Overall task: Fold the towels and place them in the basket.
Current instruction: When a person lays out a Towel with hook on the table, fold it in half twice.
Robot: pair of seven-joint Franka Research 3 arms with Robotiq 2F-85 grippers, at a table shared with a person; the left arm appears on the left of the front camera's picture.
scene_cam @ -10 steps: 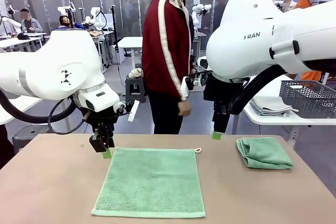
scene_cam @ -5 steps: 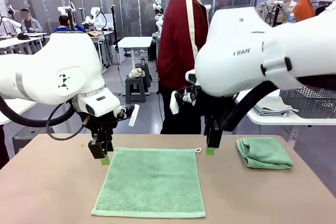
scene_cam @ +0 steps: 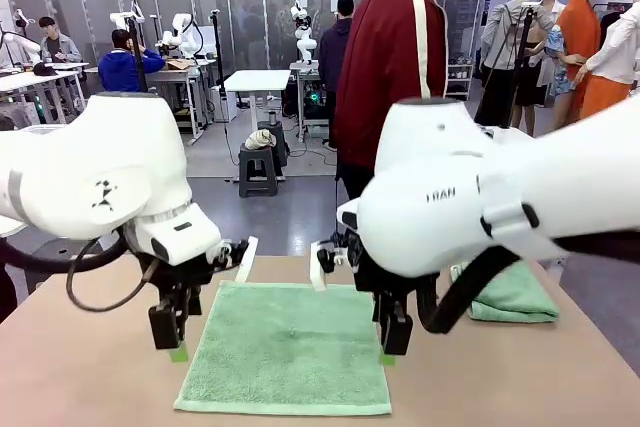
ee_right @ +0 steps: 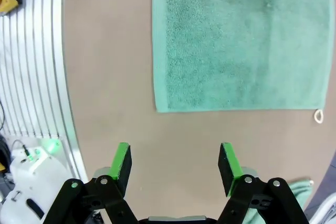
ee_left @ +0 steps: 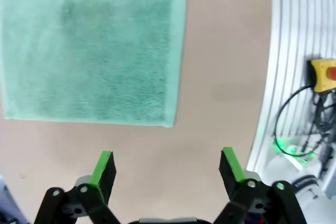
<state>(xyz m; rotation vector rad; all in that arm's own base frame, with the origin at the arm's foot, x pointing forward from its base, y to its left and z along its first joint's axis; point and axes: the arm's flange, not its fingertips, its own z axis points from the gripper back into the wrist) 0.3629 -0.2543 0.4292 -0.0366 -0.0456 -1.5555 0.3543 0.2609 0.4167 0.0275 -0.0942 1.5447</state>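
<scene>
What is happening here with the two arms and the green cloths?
A mint-green towel lies spread flat on the table. The left claw and the right claw hang open beside its left and right edges, holding nothing. A folded towel sits farther right. A person stands at the far side.

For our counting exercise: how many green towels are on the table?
2. A flat towel lies in the middle of the table; a folded towel lies to the robot's right, partly behind the right arm, which may hide more.
</scene>
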